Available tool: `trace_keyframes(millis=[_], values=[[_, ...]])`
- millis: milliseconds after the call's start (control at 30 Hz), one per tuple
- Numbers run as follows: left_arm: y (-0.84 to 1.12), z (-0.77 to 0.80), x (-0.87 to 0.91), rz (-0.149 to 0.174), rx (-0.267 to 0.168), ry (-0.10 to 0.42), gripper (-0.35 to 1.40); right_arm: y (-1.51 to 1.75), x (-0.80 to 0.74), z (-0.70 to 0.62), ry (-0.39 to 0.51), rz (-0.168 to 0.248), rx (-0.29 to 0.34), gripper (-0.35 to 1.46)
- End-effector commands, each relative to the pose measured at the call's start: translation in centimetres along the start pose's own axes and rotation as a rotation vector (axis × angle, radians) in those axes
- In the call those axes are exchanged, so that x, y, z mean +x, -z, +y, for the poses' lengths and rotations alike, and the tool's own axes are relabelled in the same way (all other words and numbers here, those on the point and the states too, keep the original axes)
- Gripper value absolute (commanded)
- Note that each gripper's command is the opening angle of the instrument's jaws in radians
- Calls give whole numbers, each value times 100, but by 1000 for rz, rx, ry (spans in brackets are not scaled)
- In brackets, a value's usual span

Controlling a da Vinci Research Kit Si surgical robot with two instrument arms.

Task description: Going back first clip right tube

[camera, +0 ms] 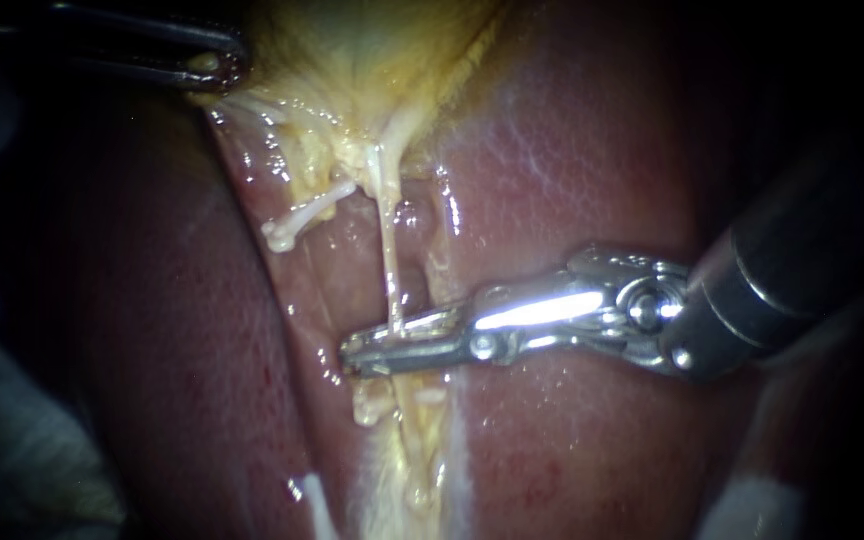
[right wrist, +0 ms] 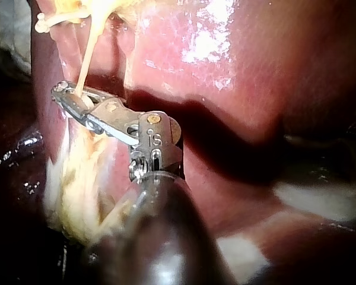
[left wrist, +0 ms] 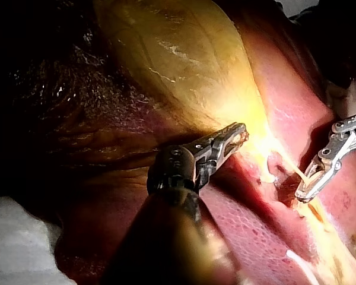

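A thin pale tube [camera: 388, 250] runs down from the yellow gallbladder [camera: 352, 60] into the groove of the liver [camera: 572, 180]. My right instrument [camera: 357, 355] lies across the groove, its jaws open by a narrow gap with the tube between them. The right wrist view shows the tube [right wrist: 86, 62] entering the jaws [right wrist: 59, 94]. I cannot make out a clip in the jaws. My left instrument [camera: 220, 68] is at the upper left, shut on the gallbladder's edge. The left wrist view shows it [left wrist: 240, 133] on the gallbladder [left wrist: 178, 53], with my right instrument [left wrist: 302, 193] ahead.
A short pale clip sits to the left of the long tube and ends in a blunt knob. Yellowish fatty tissue [camera: 407, 450] fills the groove below the jaws. White gauze [camera: 752, 505] lies at the lower right.
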Motion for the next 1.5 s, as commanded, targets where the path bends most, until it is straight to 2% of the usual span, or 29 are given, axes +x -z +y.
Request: trace_keyframes(millis=[33,100,167,200,333,567,733,933,1067,1133,1300,1500], values=[[0,0,0,0,0,0,-35,-1,-1,0,-12,-13,9,-27],[0,0,0,0,0,0,-35,-2,-3,1,-9,-29,24,-2],[0,0,0,0,0,0,-35,-5,-5,3,69,-19,16,23],[0,0,0,0,0,0,-35,-8,-7,5,78,-12,8,31],[0,0,0,0,0,0,-35,-15,-12,15,145,4,-17,43],[0,-1,0,0,0,0,-35,-9,-10,30,239,56,-91,47],[0,-1,0,1,2,0,-35,2,-12,30,311,63,-111,47],[1,-1,0,1,2,0,-35,25,-15,21,467,38,-118,48],[1,-1,0,1,2,0,-35,45,-11,14,562,28,-162,50],[1,-1,0,1,2,0,-35,59,-10,8,600,5,-186,50],[1,-2,0,1,2,0,-35,89,-6,-7,661,-54,-236,50],[1,-2,0,1,2,0,-35,101,-3,-17,685,-59,-241,50]])
